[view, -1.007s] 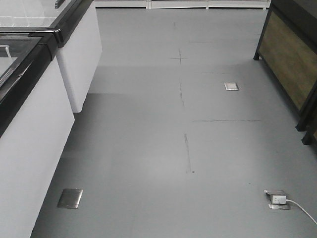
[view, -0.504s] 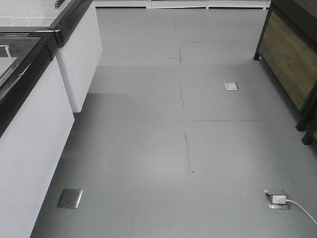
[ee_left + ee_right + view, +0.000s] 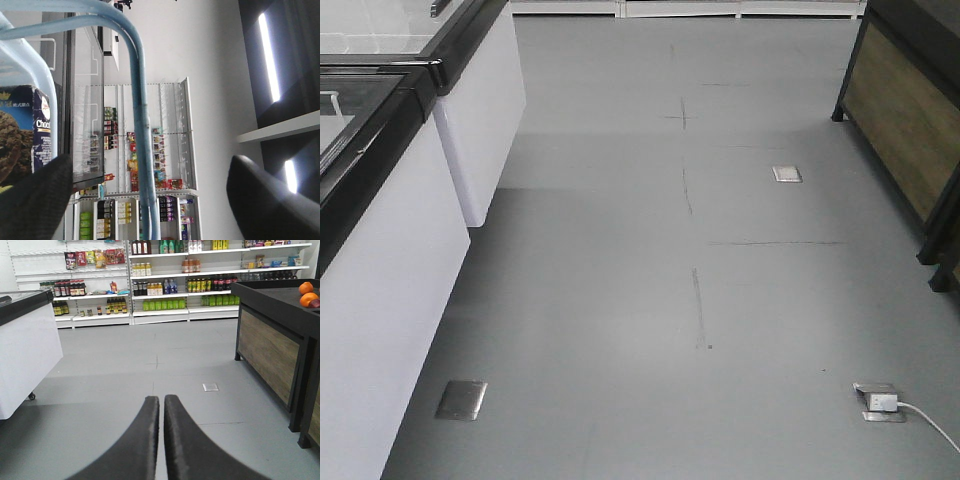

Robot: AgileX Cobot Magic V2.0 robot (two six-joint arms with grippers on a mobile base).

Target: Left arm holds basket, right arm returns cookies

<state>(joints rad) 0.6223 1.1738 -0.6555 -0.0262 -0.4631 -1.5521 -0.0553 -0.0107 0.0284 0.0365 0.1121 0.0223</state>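
In the front view you had a smooth, matte gray floor (image 3: 620,250) scored with thin dark lines. White chest cabinets (image 3: 380,270) with glossy black rims ran down the left. A black-framed stand (image 3: 900,120) with a wood-grain panel stood on the right. A square brushed-metal floor plate (image 3: 461,399) lay near the cabinets, and a white plug (image 3: 883,402) sat in a socket at lower right. Neither arm showed here.

Your left wrist camera saw everything turned sideways. The basket (image 3: 137,100) showed as smooth, light blue plastic hoops, rounded and tube-like. One ran down between the left gripper (image 3: 150,175), whose blunt black fingers (image 3: 35,200) were spread wide apart; I couldn't tell whether either touched it. The cookies (image 3: 30,125) sat at the left edge beside a blue hoop. The box was navy cardboard with white "Choc" lettering and a rough brown cookie picture.

Your right wrist camera showed the right gripper (image 3: 161,399) with its two tapered black fingers pressed together on nothing, low over the floor. White shelves (image 3: 170,285) of bottles lined the far wall, and oranges (image 3: 306,294) rested on the dark stand.
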